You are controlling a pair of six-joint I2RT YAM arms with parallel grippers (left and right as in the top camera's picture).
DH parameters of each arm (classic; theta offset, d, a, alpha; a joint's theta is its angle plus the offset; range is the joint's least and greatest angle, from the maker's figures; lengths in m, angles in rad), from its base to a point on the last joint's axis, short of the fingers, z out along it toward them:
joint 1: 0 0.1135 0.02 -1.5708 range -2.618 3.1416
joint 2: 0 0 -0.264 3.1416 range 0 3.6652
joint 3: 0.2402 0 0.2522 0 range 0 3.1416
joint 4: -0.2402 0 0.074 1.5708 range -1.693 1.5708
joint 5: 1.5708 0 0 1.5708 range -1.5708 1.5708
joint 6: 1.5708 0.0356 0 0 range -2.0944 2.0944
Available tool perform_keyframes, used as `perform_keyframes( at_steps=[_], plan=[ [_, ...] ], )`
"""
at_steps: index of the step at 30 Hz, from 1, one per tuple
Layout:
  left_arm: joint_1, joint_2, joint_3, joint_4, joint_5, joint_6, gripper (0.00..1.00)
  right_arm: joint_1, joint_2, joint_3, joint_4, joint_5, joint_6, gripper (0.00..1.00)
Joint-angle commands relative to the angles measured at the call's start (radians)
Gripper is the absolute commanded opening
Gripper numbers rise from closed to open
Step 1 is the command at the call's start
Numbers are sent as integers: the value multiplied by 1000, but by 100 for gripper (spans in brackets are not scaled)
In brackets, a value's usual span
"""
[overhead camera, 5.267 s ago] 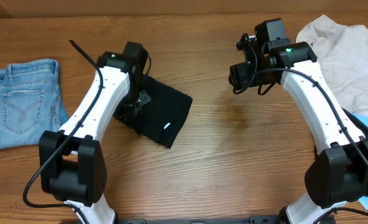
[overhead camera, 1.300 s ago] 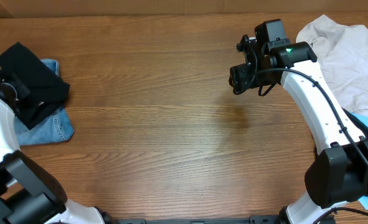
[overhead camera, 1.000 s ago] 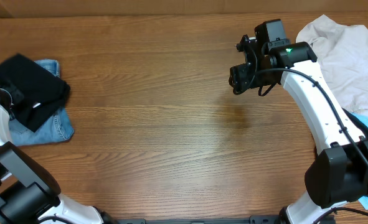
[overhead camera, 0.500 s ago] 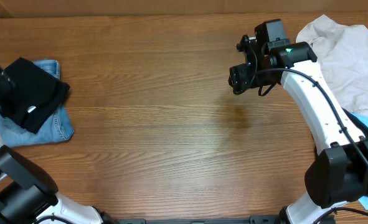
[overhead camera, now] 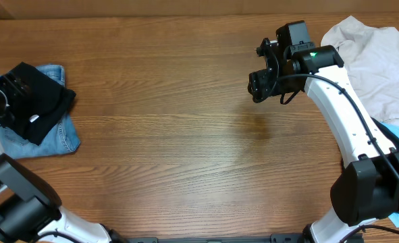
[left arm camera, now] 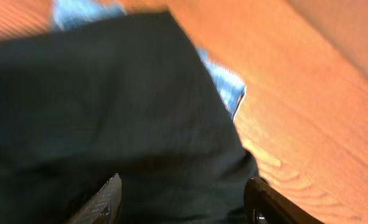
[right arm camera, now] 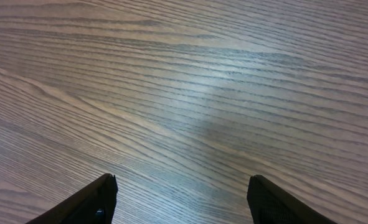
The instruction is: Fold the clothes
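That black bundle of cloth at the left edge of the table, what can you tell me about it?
The black shirt is soft, plain, matte fabric, folded into a compact packet set at a slant. A small white label shows near its lower edge. It lies on the light-blue jeans, which stick out above and below it, at the far left of the wooden table. The left gripper hangs over its left part, fingers spread; whether they touch the cloth is unclear.
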State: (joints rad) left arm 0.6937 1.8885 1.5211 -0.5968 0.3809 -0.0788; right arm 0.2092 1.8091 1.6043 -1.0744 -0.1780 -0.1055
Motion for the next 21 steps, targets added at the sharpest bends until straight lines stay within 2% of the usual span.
perform_keyframes(
  at_steps=[1,5,10,12,17,21],
  plan=[
    [0,103,-49,3,88,-2,67,-2,0,0,-1,2,-6,71],
    [0,206,-74,1,185,28,66,-2,0,0,-3,2,-6,71],
    [0,340,-86,-24,386,103,67,-2,-1,0,-6,2,-6,71],
    [0,368,-86,-25,415,102,67,-2,0,0,-6,2,-6,71],
    [0,374,-85,-26,438,103,67,-2,-1,0,-11,2,-6,71],
    [2,342,-77,-26,547,126,67,-2,-1,0,-8,2,-6,71]
  ],
)
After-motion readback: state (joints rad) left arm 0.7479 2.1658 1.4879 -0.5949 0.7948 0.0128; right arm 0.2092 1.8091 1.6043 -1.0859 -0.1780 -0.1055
